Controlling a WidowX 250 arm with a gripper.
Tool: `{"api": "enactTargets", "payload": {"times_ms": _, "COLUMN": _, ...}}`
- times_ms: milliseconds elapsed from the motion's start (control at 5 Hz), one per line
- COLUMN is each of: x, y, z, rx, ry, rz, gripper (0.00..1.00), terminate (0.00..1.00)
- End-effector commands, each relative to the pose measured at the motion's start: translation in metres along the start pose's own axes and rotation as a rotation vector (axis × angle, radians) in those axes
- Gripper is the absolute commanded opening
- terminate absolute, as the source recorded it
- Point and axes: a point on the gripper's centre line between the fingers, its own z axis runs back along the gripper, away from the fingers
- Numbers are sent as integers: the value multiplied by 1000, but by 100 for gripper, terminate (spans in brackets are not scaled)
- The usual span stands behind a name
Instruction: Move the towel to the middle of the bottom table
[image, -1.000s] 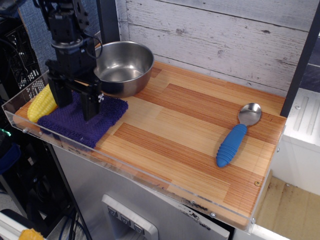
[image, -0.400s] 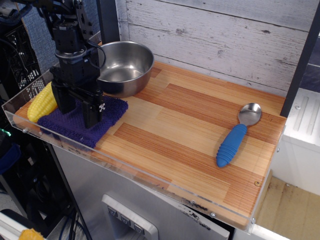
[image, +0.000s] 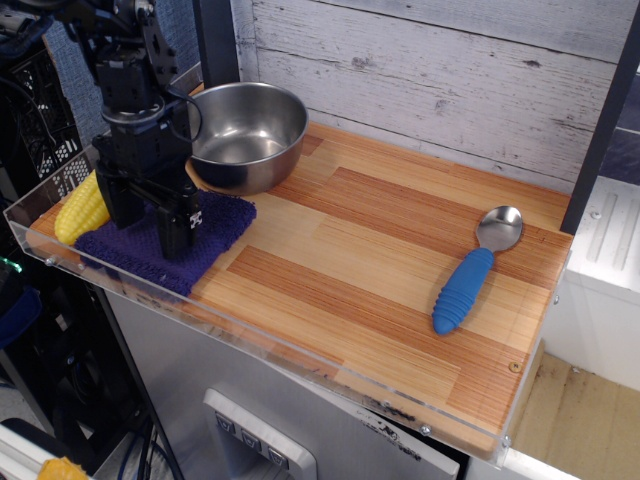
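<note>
The dark purple-blue towel lies flat at the left end of the wooden table, between the corn and the bowl. My black gripper points straight down over the towel's middle. Its two fingers are spread apart, and the tips rest on or just above the cloth; the right fingertip stands on the towel. The jaws hold nothing. The gripper body hides part of the towel.
A steel bowl stands just behind the towel at the back left. A yellow corn cob lies against the towel's left side. A blue-handled spoon lies at the right. A clear acrylic rim edges the table.
The gripper has moved slightly lower over the towel, and its fingers have drawn a little closer together. The towel has not moved.
</note>
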Motion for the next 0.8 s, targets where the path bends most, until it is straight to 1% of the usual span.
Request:
{"api": "enactTargets", "payload": {"times_ms": 0, "x": -24, "y": 4, "z": -23, "rx": -77, "ry": 111, "rz": 100, "gripper": 100, "terminate": 0}}
{"api": "enactTargets", "payload": {"times_ms": 200, "x": -40, "y": 1, "z": -30, "rx": -119, "ry": 193, "rz": 171, "gripper": 100, "terminate": 0}}
{"api": "enactTargets", "payload": {"times_ms": 400, "x": -44, "y": -11, "z": -23, "rx": -103, "ry": 190, "rz": 138, "gripper": 100, "terminate": 0}}
{"api": "enactTargets", "payload": {"times_ms": 600, "x": -43, "y": -46, "z": -8, "rx": -71, "ry": 153, "rz": 41, "gripper": 100, "terminate": 0}}
